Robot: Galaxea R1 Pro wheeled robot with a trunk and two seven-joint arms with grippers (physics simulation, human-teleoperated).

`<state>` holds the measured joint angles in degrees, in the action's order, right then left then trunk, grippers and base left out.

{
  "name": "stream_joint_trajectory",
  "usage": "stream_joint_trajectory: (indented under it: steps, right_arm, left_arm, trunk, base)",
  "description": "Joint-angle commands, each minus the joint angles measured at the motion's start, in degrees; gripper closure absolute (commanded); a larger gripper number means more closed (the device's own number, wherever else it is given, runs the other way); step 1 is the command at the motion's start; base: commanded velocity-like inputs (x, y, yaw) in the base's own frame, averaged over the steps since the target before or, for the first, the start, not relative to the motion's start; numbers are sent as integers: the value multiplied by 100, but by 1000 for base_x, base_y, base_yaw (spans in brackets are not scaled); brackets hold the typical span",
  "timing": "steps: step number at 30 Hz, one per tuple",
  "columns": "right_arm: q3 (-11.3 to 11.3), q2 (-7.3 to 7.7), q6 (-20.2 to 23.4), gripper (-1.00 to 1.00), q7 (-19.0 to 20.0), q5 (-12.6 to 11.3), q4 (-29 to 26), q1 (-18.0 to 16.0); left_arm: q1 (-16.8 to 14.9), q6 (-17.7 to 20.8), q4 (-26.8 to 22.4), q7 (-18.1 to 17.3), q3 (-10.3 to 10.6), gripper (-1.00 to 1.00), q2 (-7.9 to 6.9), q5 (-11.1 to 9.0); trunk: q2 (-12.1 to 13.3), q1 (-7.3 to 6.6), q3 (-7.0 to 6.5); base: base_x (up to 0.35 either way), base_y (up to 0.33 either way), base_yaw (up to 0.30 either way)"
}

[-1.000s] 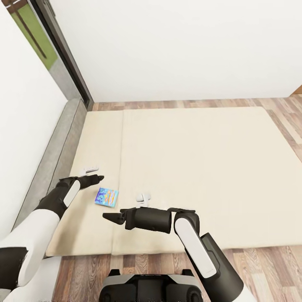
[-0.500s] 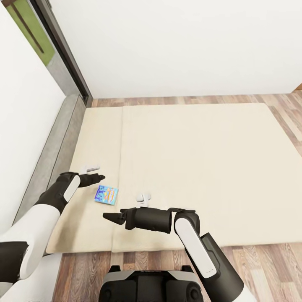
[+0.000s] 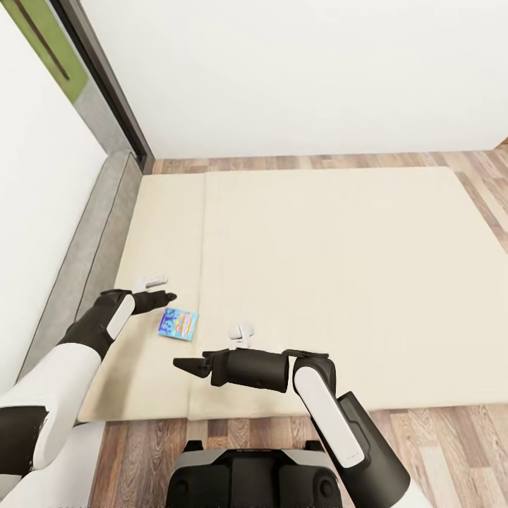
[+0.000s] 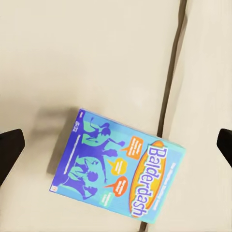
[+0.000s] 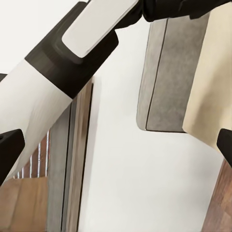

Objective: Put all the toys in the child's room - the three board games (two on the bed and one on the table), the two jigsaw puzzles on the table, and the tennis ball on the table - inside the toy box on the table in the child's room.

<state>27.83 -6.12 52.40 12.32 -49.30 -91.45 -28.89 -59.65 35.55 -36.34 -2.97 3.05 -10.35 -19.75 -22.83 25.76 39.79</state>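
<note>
At the far left runs the grey upholstered headboard (image 3: 99, 233), a soft-looking padded strip against the white wall; beside it the bed (image 3: 339, 275) spreads as a broad beige matte mattress in two parts, a dark seam between them. Since a second ago the whole head view has slid a little, so the camera has tilted down and the bed sits slightly higher in the frame. The left gripper (image 3: 159, 295) has meanwhile stretched a little further out over the mattress, and it hovers above and just left of the blue Balderdash board game (image 3: 178, 324); its dark fingertips stand wide apart at the edges of the left wrist view, nothing between them. The game (image 4: 118, 169) is a small flat glossy card box, lying tilted with one corner across the seam. I judge this the approach to a pickup, the box still to be grasped and carried to the table's bin. Further right, the right gripper (image 3: 185, 365) reaches leftward near the bed's front edge; its black fingers are spread and empty. Wooden plank floor (image 3: 451, 430) borders the bed.
</note>
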Motion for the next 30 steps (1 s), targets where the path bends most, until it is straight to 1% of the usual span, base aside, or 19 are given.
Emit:
stream_joint_trajectory:
  steps: [1,9,20,30]
  right_arm:
    - [-6,-3,21,-100,43,44,-2,-3]
    - [-4,-3,-6,-100,35,51,1,-3]
    - [2,-3,-25,-100,34,52,-1,-3]
    - [2,-3,-28,-100,33,52,-2,-3]
  left_arm:
    - [-2,-18,-5,-11,20,-100,-4,2]
    - [-2,-190,-5,-11,20,-100,-6,-7]
    - [-2,-231,-7,-15,5,-100,-31,-26]
    - [-2,-249,-7,-19,3,-100,-22,-29]
  trunk:
    - [-9,3,17]
    - [-9,3,92]
    - [-9,3,197]
    - [-9,3,291]
  base:
    - [0,0,0]
    - [0,0,0]
    - [0,0,0]
    - [0,0,0]
